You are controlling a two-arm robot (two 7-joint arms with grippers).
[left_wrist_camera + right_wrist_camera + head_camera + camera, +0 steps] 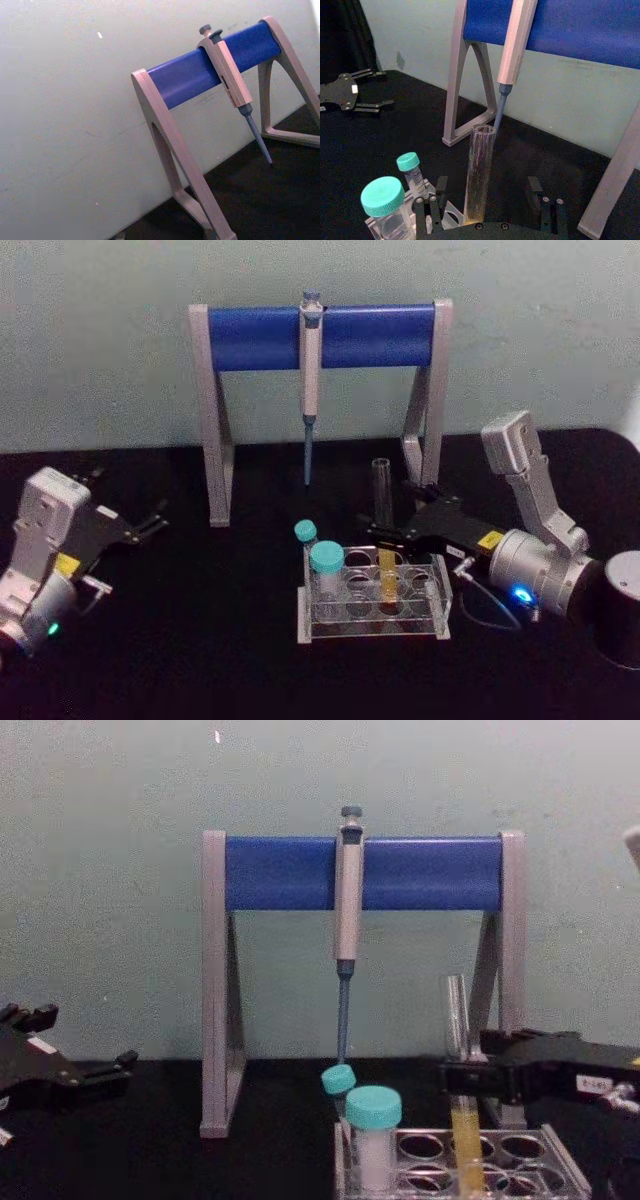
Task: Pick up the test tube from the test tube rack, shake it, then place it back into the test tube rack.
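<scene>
The test tube (481, 165), a thin clear glass cylinder with an open mouth, is standing upright in the test tube rack (372, 630). Its long axis is running vertical, mouth pointing up, with yellow-orange liquid sitting in its lower part. The rack, a low clear plastic block with rows of round holes, is resting on the matte black worktop (200, 640). The right tool (487, 185) is reaching in from the robot's right with its black fingers spread wide. The tube is rising right between them, a gap showing on each side. A wide teal-capped vial (327, 570) is standing at the rack's left end. Over on the left, the left tool (155, 520) is idling, fingers splayed apart, well away from the rack.
</scene>
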